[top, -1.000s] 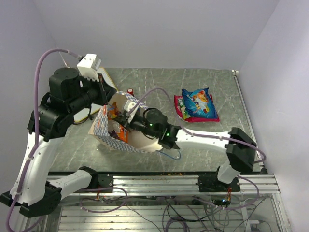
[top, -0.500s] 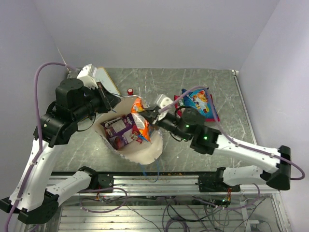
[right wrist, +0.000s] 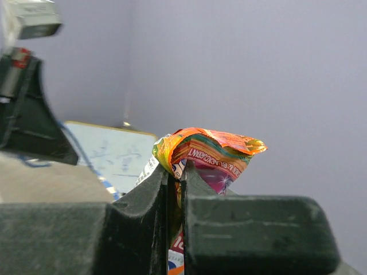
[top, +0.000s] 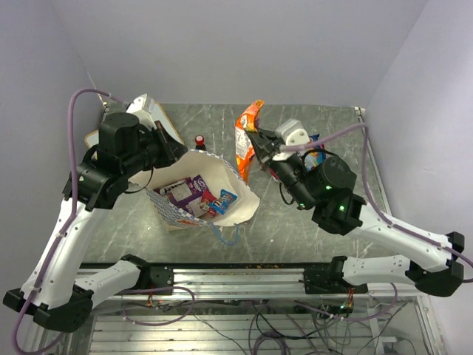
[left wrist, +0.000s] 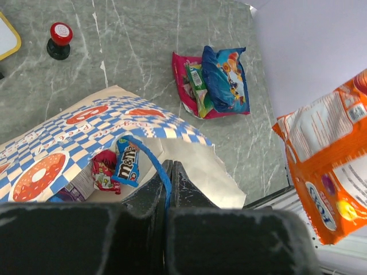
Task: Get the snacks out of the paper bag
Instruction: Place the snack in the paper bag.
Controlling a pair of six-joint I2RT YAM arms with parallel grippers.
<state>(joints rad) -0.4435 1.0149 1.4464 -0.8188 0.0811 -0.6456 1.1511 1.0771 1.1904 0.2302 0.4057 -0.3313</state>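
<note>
Seven snacks are showing: one aloft, three inside the paper bag (top: 222, 174), three lying on the grey marbled tabletop (top: 222, 122).
The right hand (top: 260, 148) is pinching the orange packet (top: 246, 129) high over the tabletop's far edge, pale walls rising behind. The left hand (left wrist: 170, 167) is squeezing its fingers together on the blue cord handle (left wrist: 155, 163) of the bag, which is sitting toward the near left. Only the left wrist view is showing the pink, green and blue pile (left wrist: 221, 80) whole, toward the far right corner; overhead, the right arm is covering most of it. One red-capped bottle (left wrist: 59, 39) is standing just beyond the bag.
</note>
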